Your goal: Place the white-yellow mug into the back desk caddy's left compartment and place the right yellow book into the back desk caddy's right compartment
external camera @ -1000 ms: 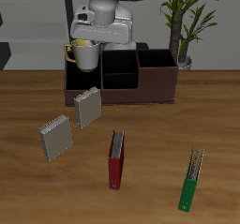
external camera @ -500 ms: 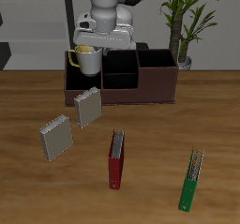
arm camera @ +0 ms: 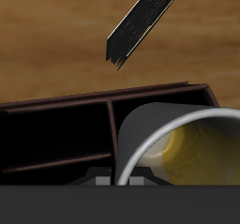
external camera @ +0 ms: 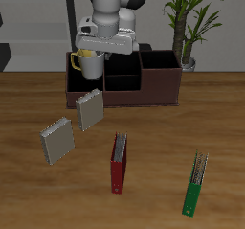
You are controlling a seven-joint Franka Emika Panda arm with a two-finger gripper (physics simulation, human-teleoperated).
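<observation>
Wooden bench carrying the back desk caddy, a dark reddish-brown divided box at the rear. Gripper with fingers clenched on the rim of the white-yellow mug, which hangs upright at one end compartment of the caddy. In front lie two grey books, a red book and a green book.

Hand's fingertips visible on either side of mug rim.
</observation>
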